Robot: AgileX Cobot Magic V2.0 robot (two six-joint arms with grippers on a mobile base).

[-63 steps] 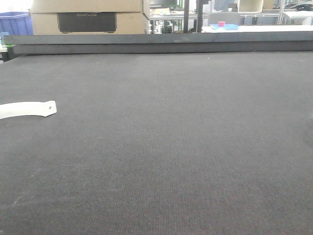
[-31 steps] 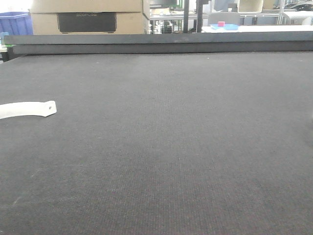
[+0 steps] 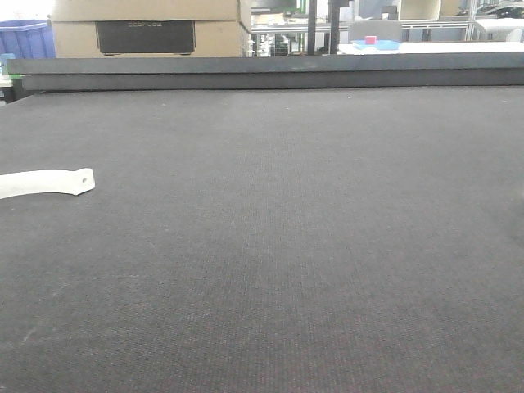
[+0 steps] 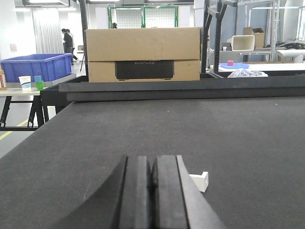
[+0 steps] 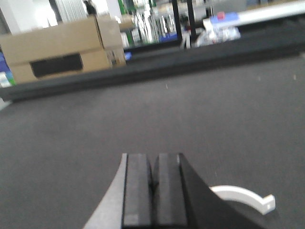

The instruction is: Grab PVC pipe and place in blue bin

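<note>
Plainly, the left claw (image 4: 152, 162) and the right claw (image 5: 152, 161) are both pressed together, pinching nothing. A white PVC piece (image 4: 200, 181) lies on the dark surface (image 4: 248, 129) just right of the left claw's tip. A curved white piece (image 5: 244, 197) lies right of the right claw. The blue bin (image 4: 36, 66) stands far ahead-left of the left claw.

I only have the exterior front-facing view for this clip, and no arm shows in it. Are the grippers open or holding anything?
Observer: The left wrist view shows the left gripper shut, pads together, nothing between them.
Operator: And the right one?
Observer: The right gripper is also shut and empty, though that view is blurred.
Operator: Anything near it?
Observer: A white curved piece lies on the black mat just right of it; contact cannot be told.
</note>
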